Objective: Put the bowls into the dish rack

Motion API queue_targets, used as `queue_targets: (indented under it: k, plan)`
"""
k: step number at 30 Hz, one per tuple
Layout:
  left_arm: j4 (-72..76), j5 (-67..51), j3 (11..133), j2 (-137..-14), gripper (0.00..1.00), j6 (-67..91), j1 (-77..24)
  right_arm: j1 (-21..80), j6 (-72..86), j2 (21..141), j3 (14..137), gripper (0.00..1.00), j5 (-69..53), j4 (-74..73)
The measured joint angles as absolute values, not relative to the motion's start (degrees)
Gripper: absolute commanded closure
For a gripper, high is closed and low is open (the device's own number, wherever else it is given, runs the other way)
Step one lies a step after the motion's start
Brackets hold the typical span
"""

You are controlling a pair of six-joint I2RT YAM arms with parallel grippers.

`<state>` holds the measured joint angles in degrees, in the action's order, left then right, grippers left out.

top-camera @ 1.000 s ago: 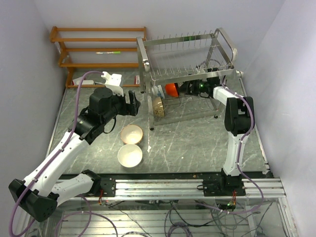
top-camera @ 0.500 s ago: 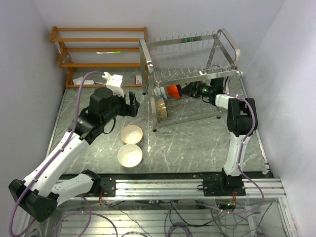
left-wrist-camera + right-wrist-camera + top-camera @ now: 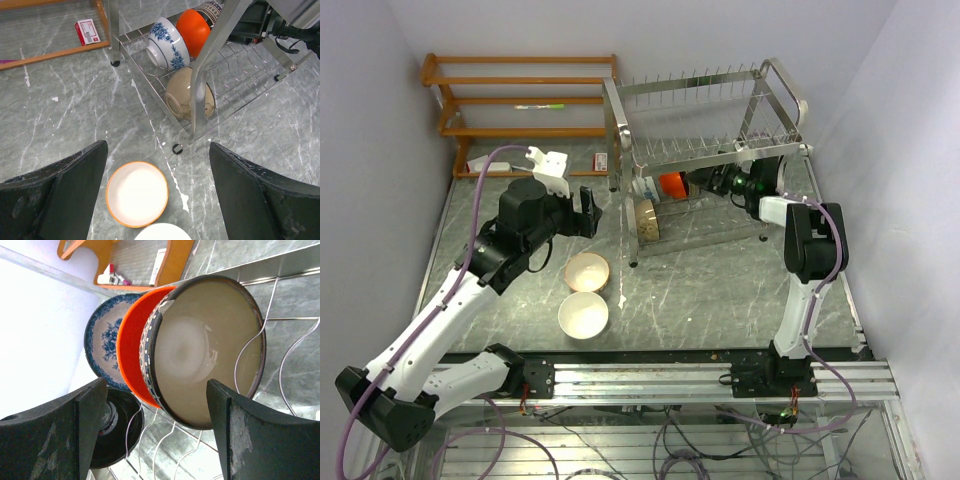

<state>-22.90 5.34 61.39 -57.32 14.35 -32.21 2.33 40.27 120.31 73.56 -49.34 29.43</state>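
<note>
The silver wire dish rack (image 3: 775, 75) stands at the back right. On its lower tier, on edge in a row, are a blue-and-white bowl (image 3: 642, 187), a red-orange bowl (image 3: 672, 184) and a dark patterned bowl (image 3: 205, 350). An olive-brown bowl (image 3: 187, 92) leans nearer the front. My right gripper (image 3: 156, 385) is open inside the lower tier, facing the dark bowl's cream inside without touching it. A cream-tan bowl (image 3: 136, 194) and a white bowl (image 3: 583, 315) sit upright on the table. My left gripper (image 3: 157, 146) hangs open above the cream-tan bowl, holding nothing.
An orange wooden shelf (image 3: 520, 100) stands at the back left, with a small red-and-white box (image 3: 87, 31) on the table beside it. A dark round thing (image 3: 115, 430) shows low between the rack wires. White walls close in on both sides.
My right gripper has drawn back to the right, away from the dark bowl, and its jaws have widened a little. The rack has shifted slightly. The left arm has barely moved.
</note>
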Motion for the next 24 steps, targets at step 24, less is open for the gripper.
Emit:
queue_targets:
  k: [24]
  plan:
    - [-23.7,5.3,61.4,-55.9,0.07,13.3,-32.2,2.4,48.2,109.1,63.8,0.17,-36.9,43.6]
